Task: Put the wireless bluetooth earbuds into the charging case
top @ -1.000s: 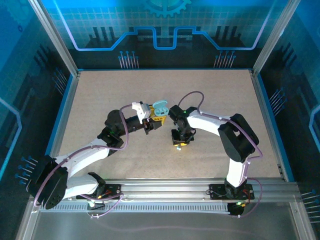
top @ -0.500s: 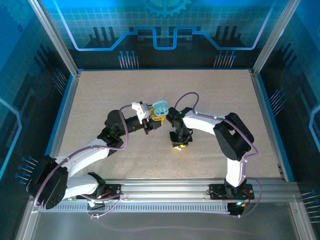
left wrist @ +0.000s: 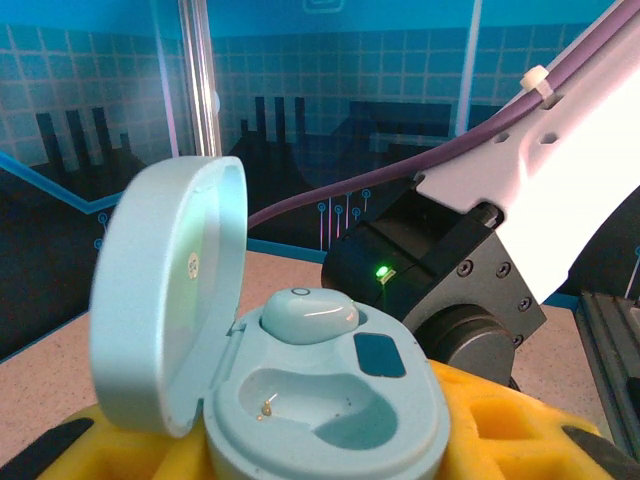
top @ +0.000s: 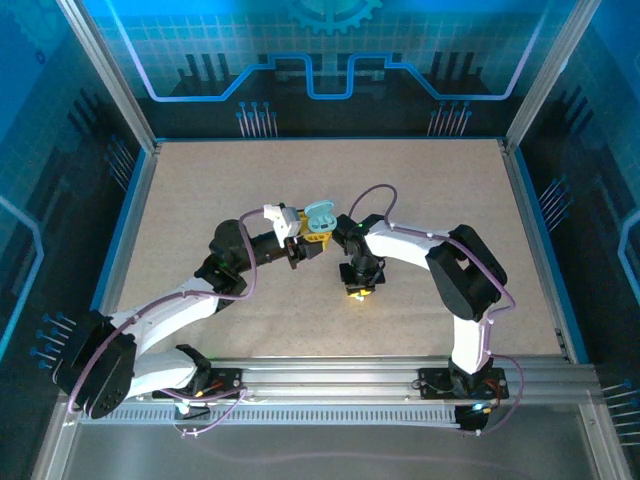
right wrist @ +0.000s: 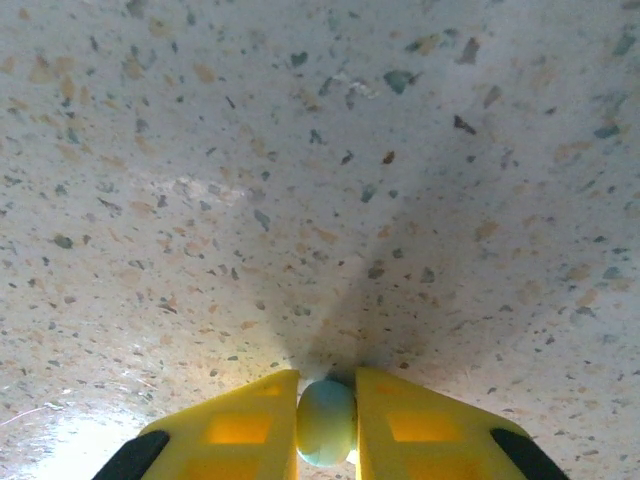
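Observation:
My left gripper (top: 314, 238) holds the light blue charging case (top: 319, 220) above the middle of the table, lid open. Seen from the left wrist, the case (left wrist: 400, 425) sits between the yellow fingers (left wrist: 500, 430) with its lid (left wrist: 165, 290) swung up to the left. One light blue earbud (left wrist: 308, 315) rests in the far slot, and the near slot (left wrist: 320, 400) is empty. My right gripper (top: 357, 292) points down at the table just right of the case. In the right wrist view its yellow fingers (right wrist: 245, 425) are shut on a second light blue earbud (right wrist: 326, 420) against the tabletop.
The right arm's dark wrist (left wrist: 455, 275) stands close to the right of the held case. The speckled tabletop (top: 200, 200) is bounded by blue walls (top: 125, 225) at the sides and a metal rail (top: 330, 375) at the near edge.
The right gripper's fingers have closed onto the earbud on the table, after the right arm shifted slightly left. The left arm and the case have not moved.

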Robot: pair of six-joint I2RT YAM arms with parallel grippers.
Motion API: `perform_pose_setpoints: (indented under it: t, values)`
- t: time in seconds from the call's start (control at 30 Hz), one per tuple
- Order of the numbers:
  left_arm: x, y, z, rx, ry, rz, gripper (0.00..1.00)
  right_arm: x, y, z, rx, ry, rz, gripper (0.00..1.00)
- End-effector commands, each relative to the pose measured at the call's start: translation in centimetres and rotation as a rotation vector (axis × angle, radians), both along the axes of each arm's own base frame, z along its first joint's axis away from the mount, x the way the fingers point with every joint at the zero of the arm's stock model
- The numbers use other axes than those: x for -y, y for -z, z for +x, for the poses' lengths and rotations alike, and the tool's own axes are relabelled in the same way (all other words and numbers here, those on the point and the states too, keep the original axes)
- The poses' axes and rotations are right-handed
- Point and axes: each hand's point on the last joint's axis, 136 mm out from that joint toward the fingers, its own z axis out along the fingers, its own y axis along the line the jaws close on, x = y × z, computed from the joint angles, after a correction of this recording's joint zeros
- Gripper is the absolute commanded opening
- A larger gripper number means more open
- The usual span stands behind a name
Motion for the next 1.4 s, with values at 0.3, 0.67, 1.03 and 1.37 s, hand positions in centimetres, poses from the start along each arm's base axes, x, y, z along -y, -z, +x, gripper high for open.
perform_pose_setpoints:
  t: [0.3,0.67,1.03,1.37]
  values:
    - [-0.3,-0.5,0.3,0.033,-0.017,-0.01,0.35,-0.7,-11.6,1.8,0.232,0.078,0.426,0.19]
    - [0.3,0.3,1.0,0.007,-0.016,-0.013,0.34,-1.8,-26.4,0.0,0.31,0.017,1.125,0.21]
    - [1.6,1.1,1.1,0.036,-0.042,0.025,0.34,-2.1,-31.3,-0.8,0.327,-0.021,1.314,0.22]
    - [4.3,1.1,0.6,0.09,-0.04,0.047,0.34,-2.5,-31.1,-0.1,0.37,-0.017,1.255,0.22]
